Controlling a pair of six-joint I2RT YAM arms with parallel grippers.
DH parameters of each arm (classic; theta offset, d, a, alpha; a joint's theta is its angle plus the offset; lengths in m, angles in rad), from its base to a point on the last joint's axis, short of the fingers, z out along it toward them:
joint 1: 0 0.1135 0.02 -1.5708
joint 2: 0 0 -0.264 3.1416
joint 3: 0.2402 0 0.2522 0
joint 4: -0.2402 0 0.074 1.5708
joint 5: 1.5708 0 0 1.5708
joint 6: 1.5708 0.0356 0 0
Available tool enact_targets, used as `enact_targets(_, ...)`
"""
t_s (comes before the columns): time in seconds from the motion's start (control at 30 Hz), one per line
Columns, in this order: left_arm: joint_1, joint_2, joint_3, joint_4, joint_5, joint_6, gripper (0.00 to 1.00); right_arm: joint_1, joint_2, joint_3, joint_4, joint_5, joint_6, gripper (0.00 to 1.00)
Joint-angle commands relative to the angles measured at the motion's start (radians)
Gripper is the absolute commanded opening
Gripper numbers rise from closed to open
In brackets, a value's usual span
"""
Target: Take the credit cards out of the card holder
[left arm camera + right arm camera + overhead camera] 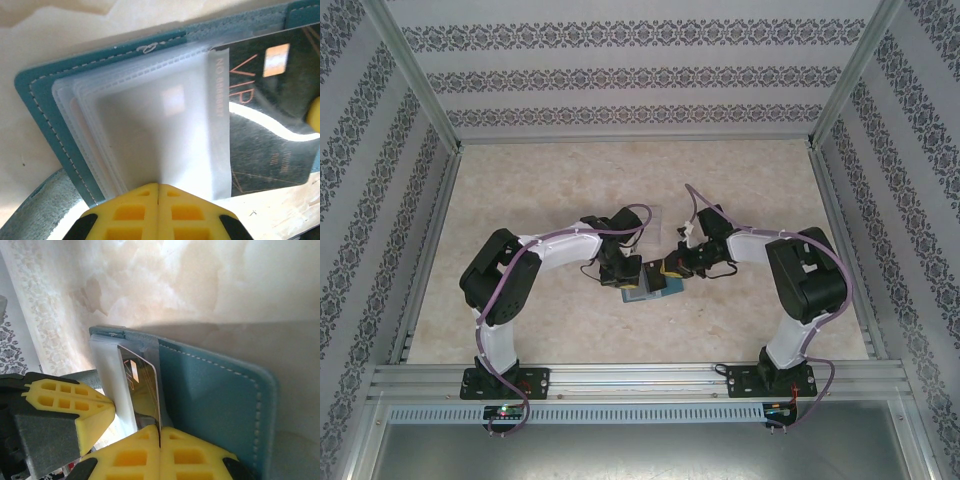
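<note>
Plainly, both arms met just toward six o'clock of the middle of the pale marbled table point(570, 180), where the small flat teal bifold card holder point(647, 292) lay open between them. The left gripper point(158, 192), with its yellow ribbed fingers, came in from nine o'clock and had its tips pressed together on the stack of clear plastic sleeves point(150, 125) inside the card holder point(45, 115), pinning them by one edge. From three o'clock the right gripper point(160, 440) was closing on the thin edge of the dark credit card point(142, 390), glossy black with coppery VIP lettering. Seen from the left wrist, that dark credit card point(270, 140) stuck out toward three o'clock of the sleeves, one end overlapped by plastic. Beyond it the stitched teal cover point(215, 400) lay flat on the table.
</note>
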Motion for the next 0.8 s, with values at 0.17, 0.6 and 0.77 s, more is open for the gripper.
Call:
enact_targets(0.17, 0.027, 0.016, 0.003, -0.067, -0.053, 0.036, 0.02, -0.015, -0.064, -0.027, -0.028, 0.028, -0.022, 0.04)
enact_targets(0.6, 0.036, -0.031, 0.014, -0.077, -0.055, 0.043, 0.03, -0.016, -0.19, 0.0, -0.061, 0.101, -0.003, 0.0)
enact_targets(0.77, 0.044, -0.07, 0.001, -0.075, -0.067, 0.036, 0.06, -0.018, -0.224, 0.034, -0.108, 0.172, -0.054, 0.0)
